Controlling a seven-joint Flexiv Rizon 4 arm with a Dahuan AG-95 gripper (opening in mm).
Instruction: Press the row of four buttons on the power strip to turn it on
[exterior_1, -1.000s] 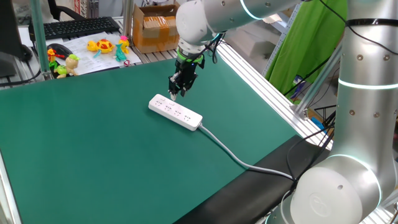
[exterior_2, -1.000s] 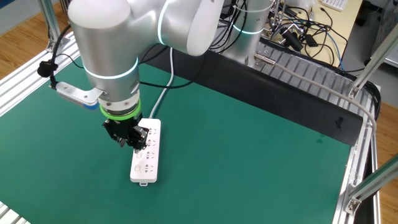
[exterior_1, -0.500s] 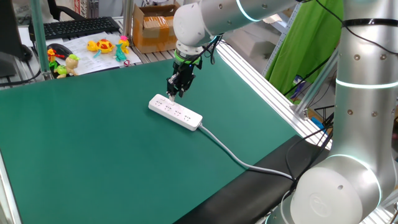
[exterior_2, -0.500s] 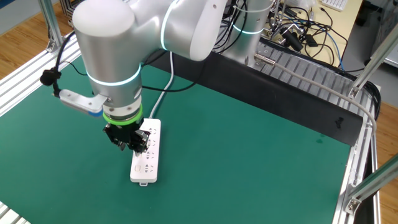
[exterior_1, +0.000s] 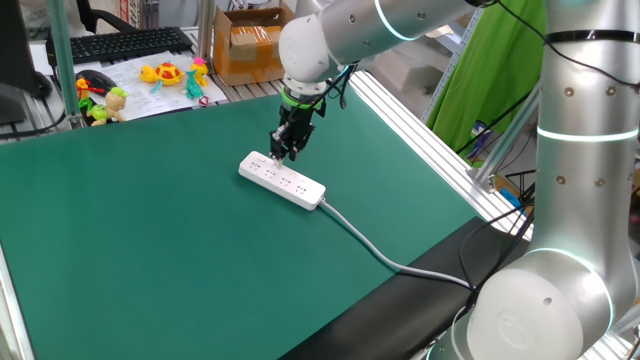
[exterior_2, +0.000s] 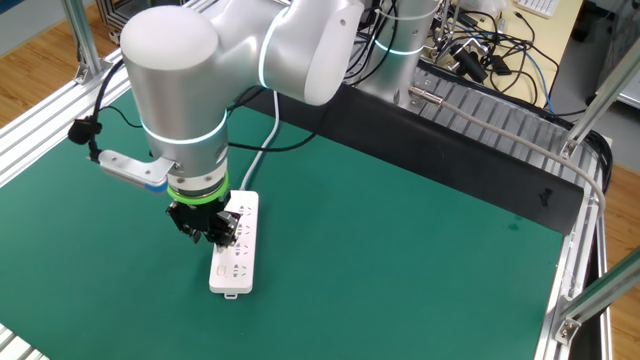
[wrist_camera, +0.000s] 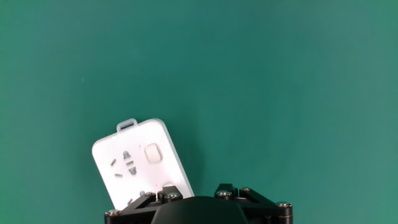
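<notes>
The white power strip (exterior_1: 283, 180) lies flat on the green mat, its cable trailing toward the front right. My gripper (exterior_1: 283, 153) points down over the strip's far end, just above its top face or touching it; I cannot tell which. From the other side, the gripper (exterior_2: 212, 235) hides the middle of the power strip (exterior_2: 233, 270). In the hand view the strip's end (wrist_camera: 124, 165) shows one socket group and a small white button (wrist_camera: 152, 153). A second button (wrist_camera: 168, 186) peeks out at the black hand housing (wrist_camera: 193, 208). The fingertips are hidden.
Toys (exterior_1: 160, 73), papers, a keyboard (exterior_1: 120, 44) and a cardboard box (exterior_1: 248, 45) sit beyond the mat's back edge. An aluminium rail (exterior_1: 420, 130) runs along the right side. The strip's cable (exterior_1: 370, 245) crosses the mat to the front edge.
The arm has moved down a little toward the strip. The power strip has stayed in place.
</notes>
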